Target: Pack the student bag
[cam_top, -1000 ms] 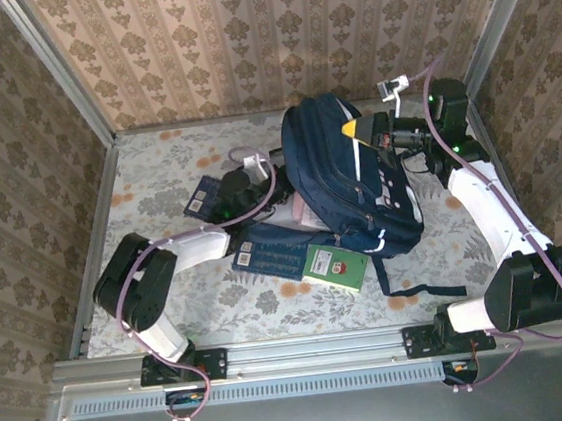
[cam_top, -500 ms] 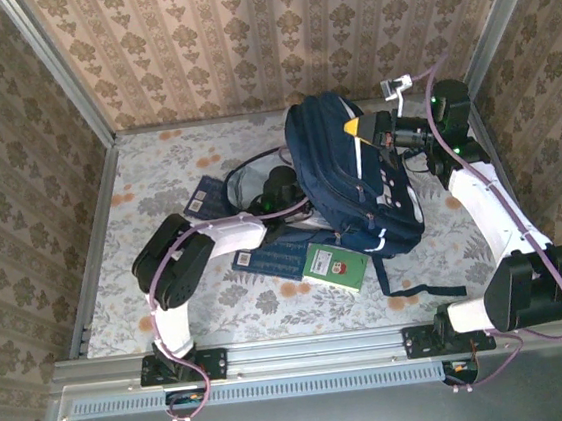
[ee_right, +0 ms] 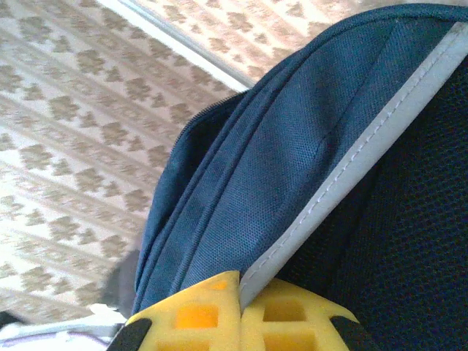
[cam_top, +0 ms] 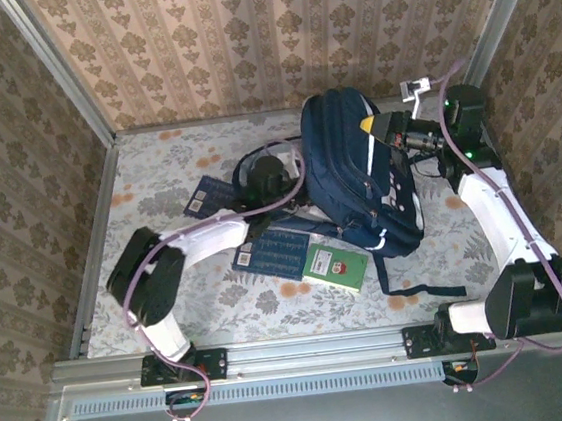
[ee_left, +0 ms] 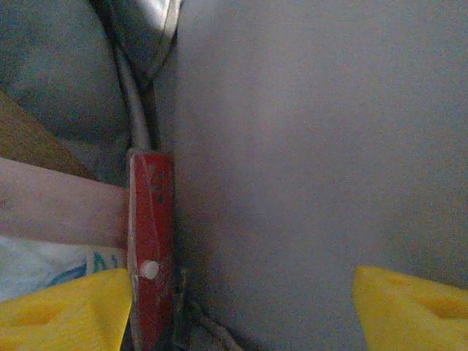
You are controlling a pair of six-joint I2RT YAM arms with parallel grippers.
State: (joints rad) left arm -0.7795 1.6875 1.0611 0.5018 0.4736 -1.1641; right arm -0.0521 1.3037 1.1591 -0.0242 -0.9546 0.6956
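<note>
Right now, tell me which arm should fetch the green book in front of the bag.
Probably left. The left pincer stands open at the student bag, nearer the green book. The right pincer is shut on the bag's white trim, holding it.

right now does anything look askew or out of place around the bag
Nothing looks spilled or damaged. The student bag sits tilted rather than flat, because the right claw pinches its white-striped edge. A green book and a blue booklet lie outside it on the table, not yet packed.
</note>
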